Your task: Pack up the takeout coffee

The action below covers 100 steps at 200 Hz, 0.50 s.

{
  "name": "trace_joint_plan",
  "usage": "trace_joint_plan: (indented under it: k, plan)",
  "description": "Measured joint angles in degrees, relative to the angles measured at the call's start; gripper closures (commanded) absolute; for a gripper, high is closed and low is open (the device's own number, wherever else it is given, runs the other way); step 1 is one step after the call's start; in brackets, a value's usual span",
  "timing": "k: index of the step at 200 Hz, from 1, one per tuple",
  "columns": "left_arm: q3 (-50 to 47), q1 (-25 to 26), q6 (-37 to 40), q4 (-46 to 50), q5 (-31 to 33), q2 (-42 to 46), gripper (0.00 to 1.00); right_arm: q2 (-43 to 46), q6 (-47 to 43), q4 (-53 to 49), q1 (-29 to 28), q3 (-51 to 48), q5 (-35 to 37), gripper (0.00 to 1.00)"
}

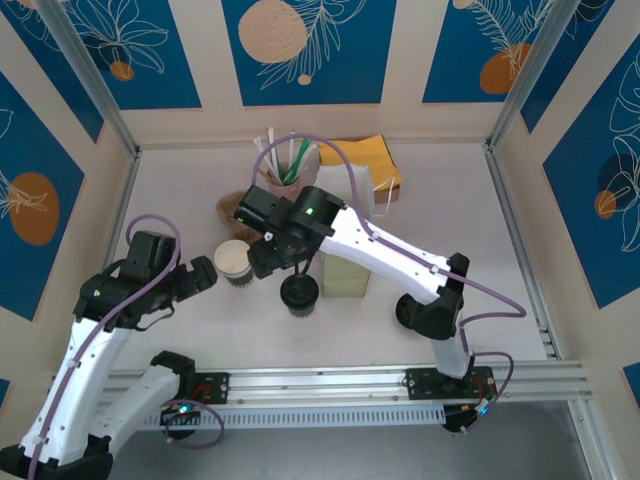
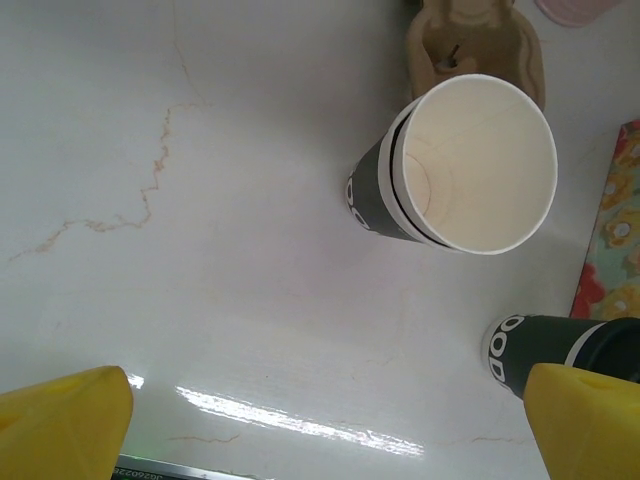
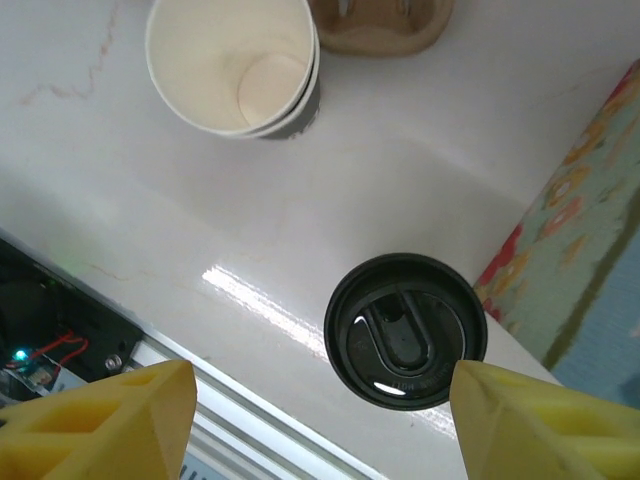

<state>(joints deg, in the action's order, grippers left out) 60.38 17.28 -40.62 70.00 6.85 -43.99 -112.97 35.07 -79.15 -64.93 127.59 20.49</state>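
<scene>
Starting at 8 o'clock on the table (image 1: 450, 220): finding the left gripper (image 1: 203, 275) hovering, jaws spread fully apart, clamping nothing. Spotting an open paper cup (image 1: 233, 262) just at its 3 o'clock, standing upright, pale inside, dark band round the lower half, looking like 2 cups nested. Noting a brown cardboard carrier (image 1: 230, 210) close by at that cup's 12 o'clock.

Moving right: locating the takeout coffee (image 1: 299, 295) near the table's middle, standing upright with its black lid (image 3: 405, 330) on, apart from the open cup at its 10 o'clock. Seeing the right gripper (image 3: 322, 400) hanging over it, jaws apart on either side of the lid, clamping nothing.

Finding the pale-yellow paper bag (image 1: 345, 270) just beside the coffee at its 2 o'clock. Picking out a pink cup of straws (image 1: 285, 178) farther back at 12 o'clock.
</scene>
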Motion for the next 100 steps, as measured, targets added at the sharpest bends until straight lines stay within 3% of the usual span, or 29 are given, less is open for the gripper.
trace_joint_plan:
  k: [100]
  plan:
    - [-3.5,0.0,0.2,-0.1,-5.9,6.0,0.0,-2.8,0.6,-1.5,3.4,-5.7,-8.8,0.23]
